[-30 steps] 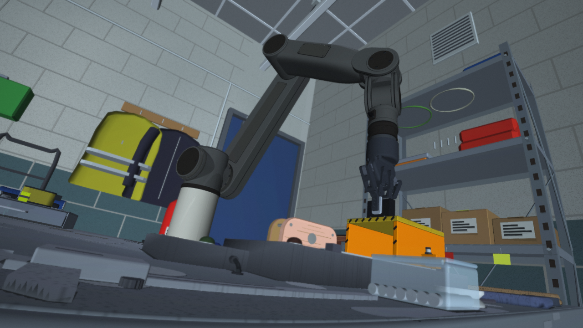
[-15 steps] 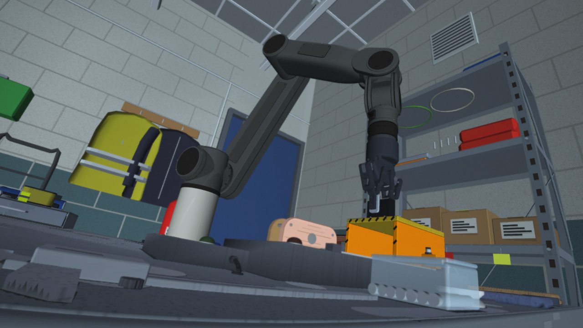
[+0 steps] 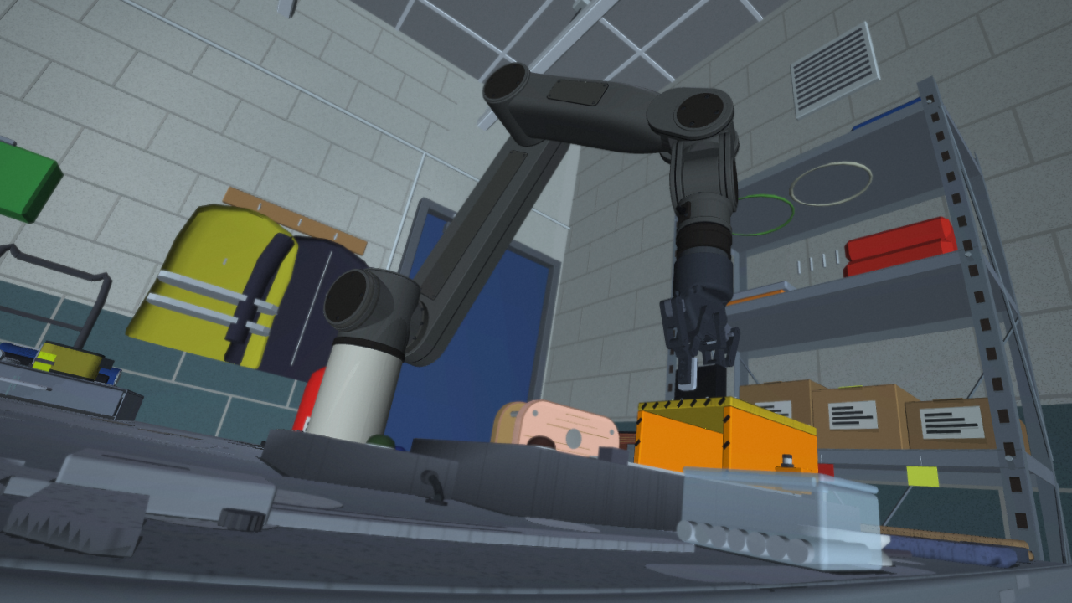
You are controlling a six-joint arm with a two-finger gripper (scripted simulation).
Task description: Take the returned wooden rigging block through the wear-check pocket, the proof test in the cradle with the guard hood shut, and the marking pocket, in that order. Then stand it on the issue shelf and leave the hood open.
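Observation:
On the bench's far right stands the orange guard hood (image 3: pixel 723 439), shut, with black and yellow hazard stripes along its top edge. My gripper (image 3: pixel 699 361) hangs straight above the hood's top. It is open and holds nothing. A dark upright handle (image 3: pixel 691 373) sticks up from the hood between the fingers. The wooden rigging block (image 3: pixel 557 428) lies on its side just left of the hood, pale with a grey pin in its cheek. Its lower part is hidden behind a dark raised fixture (image 3: pixel 480 469).
Cardboard boxes (image 3: pixel 862 416) sit on the low tier of a metal shelf rack (image 3: pixel 952 300) at the right. A pale grey unit with rollers (image 3: pixel 780 514) lies in front of the hood. My arm's base (image 3: pixel 352 390) stands left of the middle of the bench.

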